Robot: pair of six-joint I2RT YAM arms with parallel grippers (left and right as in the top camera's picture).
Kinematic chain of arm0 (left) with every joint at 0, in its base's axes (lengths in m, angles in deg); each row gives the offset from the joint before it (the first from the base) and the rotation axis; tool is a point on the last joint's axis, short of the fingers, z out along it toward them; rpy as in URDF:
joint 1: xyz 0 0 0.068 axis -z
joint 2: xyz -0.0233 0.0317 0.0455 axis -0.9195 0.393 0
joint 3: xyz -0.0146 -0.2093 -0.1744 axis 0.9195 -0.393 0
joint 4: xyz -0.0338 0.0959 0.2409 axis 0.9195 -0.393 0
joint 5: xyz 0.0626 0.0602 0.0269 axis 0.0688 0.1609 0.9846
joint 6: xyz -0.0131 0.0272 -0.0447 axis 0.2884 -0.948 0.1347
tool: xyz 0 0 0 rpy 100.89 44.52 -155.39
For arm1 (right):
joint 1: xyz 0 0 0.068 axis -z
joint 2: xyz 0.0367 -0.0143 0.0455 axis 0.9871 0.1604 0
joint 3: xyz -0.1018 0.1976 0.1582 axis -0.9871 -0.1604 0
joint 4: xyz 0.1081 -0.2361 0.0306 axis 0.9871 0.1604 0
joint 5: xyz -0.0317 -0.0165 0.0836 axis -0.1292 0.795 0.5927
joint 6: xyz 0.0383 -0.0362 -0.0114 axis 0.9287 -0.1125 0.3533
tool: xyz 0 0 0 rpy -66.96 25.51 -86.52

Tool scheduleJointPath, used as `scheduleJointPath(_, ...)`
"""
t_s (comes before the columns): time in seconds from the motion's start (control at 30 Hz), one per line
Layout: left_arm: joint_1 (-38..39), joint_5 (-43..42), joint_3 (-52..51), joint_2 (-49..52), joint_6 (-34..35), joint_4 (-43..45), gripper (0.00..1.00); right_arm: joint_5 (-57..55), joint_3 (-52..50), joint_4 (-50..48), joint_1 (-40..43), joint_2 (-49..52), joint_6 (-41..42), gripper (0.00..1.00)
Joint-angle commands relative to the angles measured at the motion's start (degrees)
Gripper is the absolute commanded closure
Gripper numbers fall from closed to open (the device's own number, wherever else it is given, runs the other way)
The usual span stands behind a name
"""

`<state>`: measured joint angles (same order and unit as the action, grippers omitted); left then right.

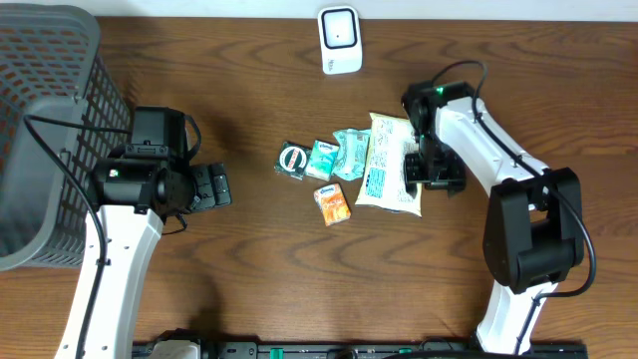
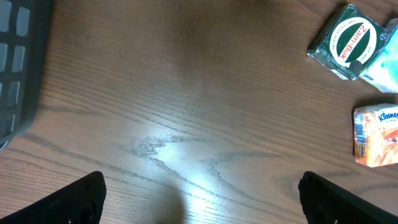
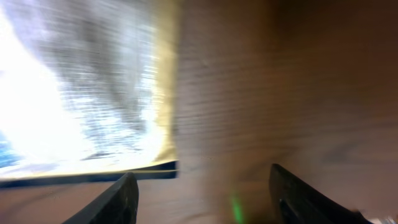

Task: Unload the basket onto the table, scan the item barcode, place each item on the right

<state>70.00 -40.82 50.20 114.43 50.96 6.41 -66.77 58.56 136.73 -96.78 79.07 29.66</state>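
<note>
Several small items lie in a cluster at mid-table. The largest is a white, blue and yellow packet (image 1: 389, 163), blurred at the upper left of the right wrist view (image 3: 81, 93). My right gripper (image 1: 431, 175) sits at the packet's right edge. It is open (image 3: 205, 199), with only bare wood between its fingers. The packet's corner lies just ahead of the left finger (image 3: 118, 199). My left gripper (image 1: 211, 187) stands open over bare wood (image 2: 202, 205), well left of the cluster. A white scanner (image 1: 339, 40) stands at the back edge.
A green Zam-Buk box (image 1: 294, 161) (image 2: 348, 42), two teal packs (image 1: 321, 160) (image 1: 349, 153) and an orange Kleenex pack (image 1: 334, 203) (image 2: 376, 135) lie left of the packet. A grey mesh basket (image 1: 45, 130) (image 2: 18, 62) fills the far left.
</note>
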Motion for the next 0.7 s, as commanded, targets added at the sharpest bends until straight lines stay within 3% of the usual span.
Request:
scheduleJointPath(0.0,0.22,0.33,-0.28,0.2,0.74,-0.11,0.02,7.74,3.04,-0.28,-0.9,-0.17,-3.39,0.37)
scheduleJointPath(0.37,0.22,0.33,-0.28,0.2,0.74,-0.11,0.02,10.8,3.34,-5.86,-6.45,-0.15,0.66,0.29)
scheduleJointPath(0.47,0.22,0.33,-0.28,0.2,0.74,-0.11,0.02,7.63,3.23,-8.04,-9.01,-0.13,1.31,0.26)
scheduleJointPath(0.67,0.22,0.33,-0.28,0.2,0.74,-0.11,0.02,-4.09,2.08,-11.32,-13.33,-0.11,10.14,0.27)
